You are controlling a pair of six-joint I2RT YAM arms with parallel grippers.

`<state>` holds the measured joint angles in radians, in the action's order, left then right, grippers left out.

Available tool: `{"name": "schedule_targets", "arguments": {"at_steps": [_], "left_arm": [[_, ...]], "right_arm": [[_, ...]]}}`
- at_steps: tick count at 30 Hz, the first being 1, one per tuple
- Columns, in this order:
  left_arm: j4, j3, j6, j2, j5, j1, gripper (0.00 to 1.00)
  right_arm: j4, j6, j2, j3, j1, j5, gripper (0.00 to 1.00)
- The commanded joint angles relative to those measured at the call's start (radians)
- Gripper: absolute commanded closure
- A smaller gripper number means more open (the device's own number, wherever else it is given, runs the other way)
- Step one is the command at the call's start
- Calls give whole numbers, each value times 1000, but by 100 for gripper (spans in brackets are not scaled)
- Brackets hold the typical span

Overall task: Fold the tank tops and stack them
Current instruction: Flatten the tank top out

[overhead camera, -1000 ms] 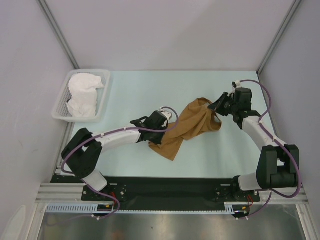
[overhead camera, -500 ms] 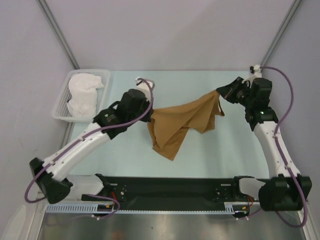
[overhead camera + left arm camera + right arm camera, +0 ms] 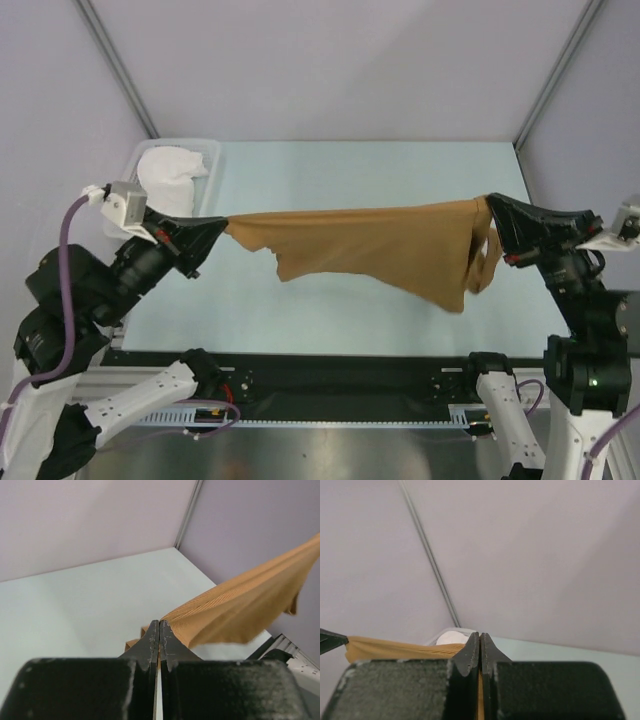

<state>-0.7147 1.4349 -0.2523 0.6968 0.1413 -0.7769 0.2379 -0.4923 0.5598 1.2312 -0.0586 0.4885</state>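
Pinched tight on one end of the tan-brown tank top (image 3: 370, 245) with the left gripper (image 3: 218, 228): fingers pressed together in the left wrist view, ribbed cloth bunched right at the tips and fanning away to the right. Clamped on the opposite end with the right gripper (image 3: 497, 215) — jaws flat against each other in the right wrist view, a thin sliver of tan fabric caught between them.

Strung in the air from one gripper to the other as a long band across the pale green table (image 3: 350, 170). Upper edge near straight, lower edge sagging deeper toward the right, a strap loop hanging just beside the right fingertips. Held clear of the tabletop in the left wrist view.

Left end near the white plastic lattice basket (image 3: 208, 152) at the far left corner. Bundled inside it — the white tank top (image 3: 170, 175), crumpled, print and trim too small to tell, well apart from the tan one.
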Motion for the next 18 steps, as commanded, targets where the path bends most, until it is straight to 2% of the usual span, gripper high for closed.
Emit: {"name": "schedule_targets", "arguments": {"at_steps": [1, 4, 7, 10, 11, 12, 14, 18], "left_arm": [[-48, 27, 7, 29, -8, 4, 100], [-37, 19, -7, 72, 46, 7, 100], [-6, -22, -18, 134, 98, 22, 100], [70, -123, -53, 197, -9, 154, 100], [99, -201, -67, 214, -67, 259, 100], [183, -244, -90, 228, -186, 305, 100], [250, -336, -105, 303, -215, 372, 100], [390, -370, -128, 513, -187, 387, 100]], "right_arm": [[49, 6, 24, 63, -6, -15, 100], [107, -25, 104, 73, -6, 22, 100], [123, -55, 224, 13, -6, 51, 100], [86, -75, 343, -90, -4, 59, 100], [43, -78, 380, -114, 0, 65, 100], [19, -86, 444, -168, 5, 64, 100], [-79, -98, 520, -215, 20, 61, 100], [-228, -121, 745, -243, 51, 50, 100]]}}
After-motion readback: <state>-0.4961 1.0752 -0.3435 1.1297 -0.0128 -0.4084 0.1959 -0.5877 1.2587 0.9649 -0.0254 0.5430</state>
